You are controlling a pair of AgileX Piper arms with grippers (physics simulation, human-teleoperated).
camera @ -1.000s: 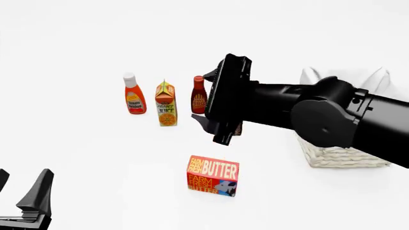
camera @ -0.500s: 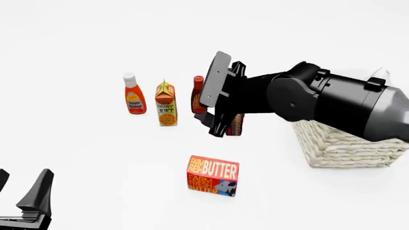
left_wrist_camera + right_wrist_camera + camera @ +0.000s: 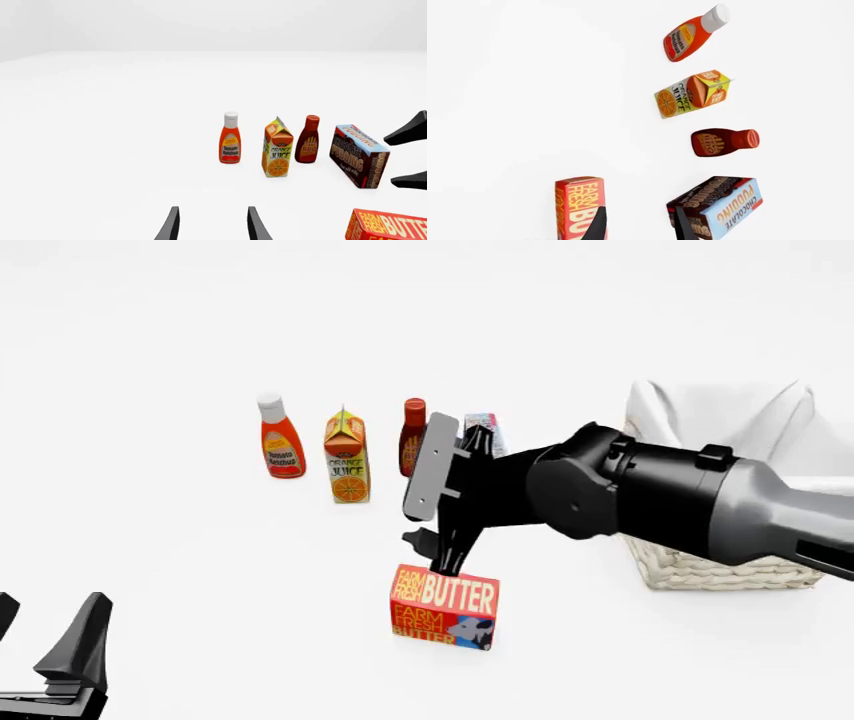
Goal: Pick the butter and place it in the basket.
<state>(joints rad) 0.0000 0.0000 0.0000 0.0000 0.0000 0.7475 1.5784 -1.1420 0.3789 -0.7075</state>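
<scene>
White tabletop (image 3: 174,570) fills the front view, where the butter (image 3: 445,606) stands upright near the front, with the right gripper (image 3: 430,545) just above its top edge, its fingers spread, though contact cannot be told. Behind stand a ketchup bottle (image 3: 279,437), an orange juice carton (image 3: 347,457) and a BBQ sauce bottle (image 3: 414,437), with the basket (image 3: 721,565) off to the right, partly behind the right arm. The left gripper (image 3: 47,655) hangs at the near left corner, well apart from the butter. From the left wrist, its fingers (image 3: 170,226) are spread on nothing, and a chocolate pudding box (image 3: 359,156) sits beyond the butter (image 3: 387,227). From the right wrist, one fingertip (image 3: 596,226) overlaps the butter (image 3: 579,207), the other the pudding box (image 3: 720,206).
</scene>
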